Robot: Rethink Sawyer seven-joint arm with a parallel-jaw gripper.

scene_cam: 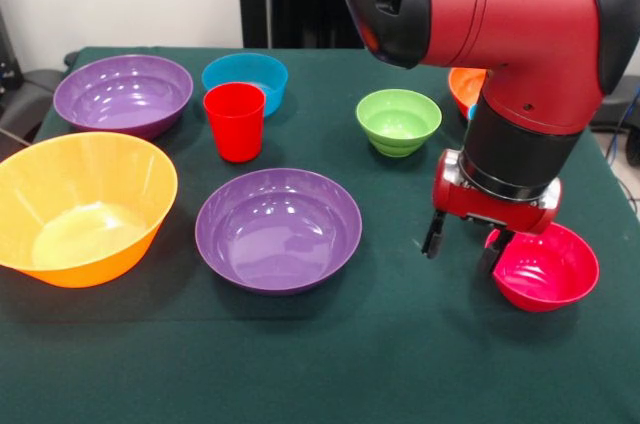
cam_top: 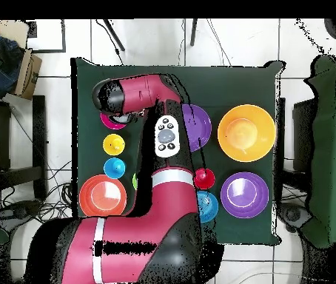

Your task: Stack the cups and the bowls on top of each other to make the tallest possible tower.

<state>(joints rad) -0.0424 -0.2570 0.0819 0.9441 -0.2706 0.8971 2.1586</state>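
Gripper (scene_cam: 463, 247) hangs low at the magenta-pink bowl (scene_cam: 550, 269), fingers spread, nothing between them. One finger looks to sit at or just inside the bowl's near rim, the other outside it on the open cloth side, so it seems set to pinch the wall. Can't tell if either finger touches yet.

Outward from there: green bowl (scene_cam: 399, 120) sits apart, further back. Orange bowl (scene_cam: 464, 87) is mostly hidden behind the arm. Overhead shows it (cam_top: 103, 195) whole, with a yellow cup (cam_top: 113, 144) and a light blue cup (cam_top: 114, 168) near it. Red cup (scene_cam: 235, 121) stands upright, just in front of the blue bowl (scene_cam: 246, 79). Two purple bowls, one mid-table (scene_cam: 279, 228), one at the back corner (scene_cam: 124, 93). Big yellow-orange bowl (scene_cam: 84, 204) sits at the table edge. All stand single on the green cloth table (scene_cam: 330, 364); no stack started.

Risks, as judgement:
- Thin glossy rim, shallow pinch: the bowl could slip or swing out on lift.
- If the fingers close off-centre, the bowl likely skids on the cloth or tips instead of getting caught.
- The bowl sits near the table edge, so a push could send it off.
- The bulky arm blocks the orange bowl in front view; a swing that way could clip it or the cups beside it.
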